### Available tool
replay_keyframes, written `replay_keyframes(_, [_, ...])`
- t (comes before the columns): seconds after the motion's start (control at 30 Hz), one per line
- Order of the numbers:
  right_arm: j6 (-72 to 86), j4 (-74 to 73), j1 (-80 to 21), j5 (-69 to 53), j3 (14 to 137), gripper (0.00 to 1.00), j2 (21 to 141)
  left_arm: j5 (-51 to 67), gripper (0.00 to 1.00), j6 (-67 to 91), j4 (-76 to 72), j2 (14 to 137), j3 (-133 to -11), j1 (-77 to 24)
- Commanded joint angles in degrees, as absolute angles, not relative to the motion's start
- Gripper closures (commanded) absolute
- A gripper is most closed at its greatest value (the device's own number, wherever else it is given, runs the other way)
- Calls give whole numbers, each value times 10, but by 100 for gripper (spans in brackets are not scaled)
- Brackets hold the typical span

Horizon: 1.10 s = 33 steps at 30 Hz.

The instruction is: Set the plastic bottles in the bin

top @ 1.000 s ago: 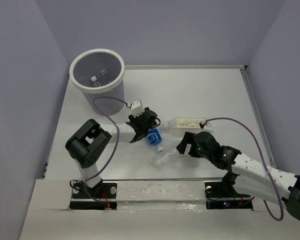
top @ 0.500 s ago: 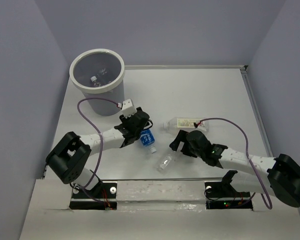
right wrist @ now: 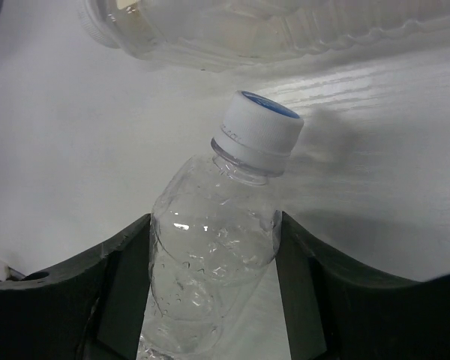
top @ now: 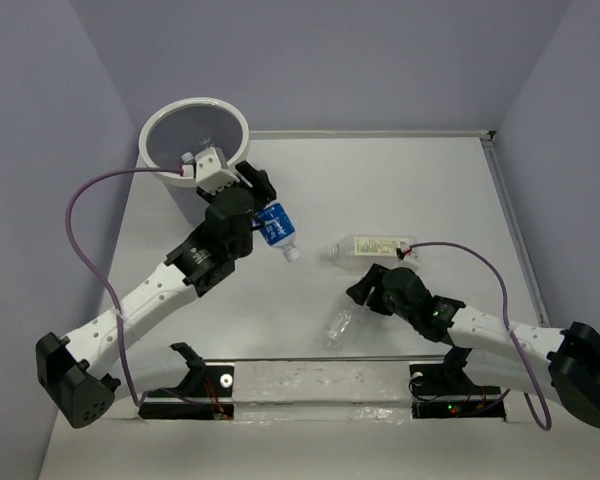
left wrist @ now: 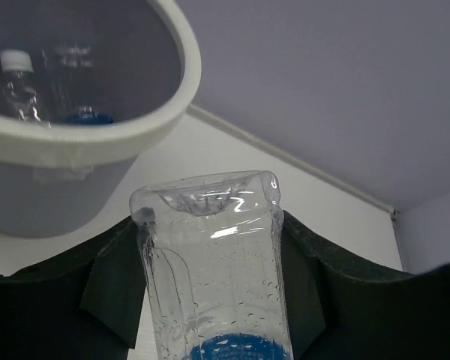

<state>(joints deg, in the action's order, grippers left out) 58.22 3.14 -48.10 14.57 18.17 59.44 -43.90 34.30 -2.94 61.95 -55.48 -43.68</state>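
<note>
Hanging in the air just beside the bin point(top: 143, 140), the blue-label bottle point(top: 276, 224) is pinched by the left jaws, cap pointing away from the bin; another bottle point(left wrist: 15, 82) lies inside the bin; the plain bottle point(right wrist: 214, 247) lies on the table point(top: 430, 190), right jaws pressed against its sides; the beige-label bottle point(top: 375, 245) lies just beyond.

Probably a robotics lab: a white table point(top: 400, 190) boxed in by plain lilac walls point(top: 330, 60).
</note>
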Motion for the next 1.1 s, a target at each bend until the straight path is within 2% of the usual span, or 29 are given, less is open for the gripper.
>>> replay_keyframes(0.0, [571, 61, -487, 160, 163, 51, 524, -496, 63, 242, -68, 611, -680, -405])
replay_keyframes(0.07, [556, 62, -487, 163, 150, 52, 496, -504, 63, 188, -97, 618, -704, -385])
replay_keyframes(0.2, [527, 44, -487, 163, 149, 52, 426, -495, 63, 142, -133, 670, -785, -270])
replay_keyframes(0.43, [507, 37, -487, 130, 154, 52, 408, -492, 62, 100, -137, 826, -915, -126])
replay_keyframes(0.57, [505, 44, -487, 115, 154, 52, 409, -494, 62, 85, -120, 893, -994, -86])
replay_keyframes(0.67, [493, 45, -487, 109, 167, 52, 410, -516, 60, 44, -165, 917, -992, -83])
replay_keyframes(0.77, [476, 43, -487, 99, 191, 52, 415, -531, 49, -7, -233, 934, -959, -83])
replay_keyframes(0.8, [469, 37, -487, 91, 199, 52, 417, -533, 38, -31, -259, 939, -947, -82])
replay_keyframes(0.83, [464, 32, -487, 87, 207, 52, 417, -533, 32, -37, -264, 943, -945, -82])
replay_keyframes(0.87, [456, 23, -487, 81, 224, 52, 417, -533, 21, -40, -265, 951, -945, -82])
replay_keyframes(0.97, [441, 18, -492, 78, 258, 52, 412, -509, 2, -22, -260, 942, -936, -83])
replay_keyframes(1.07, [419, 26, -492, 83, 298, 52, 424, -472, 1, 15, -257, 910, -919, -87])
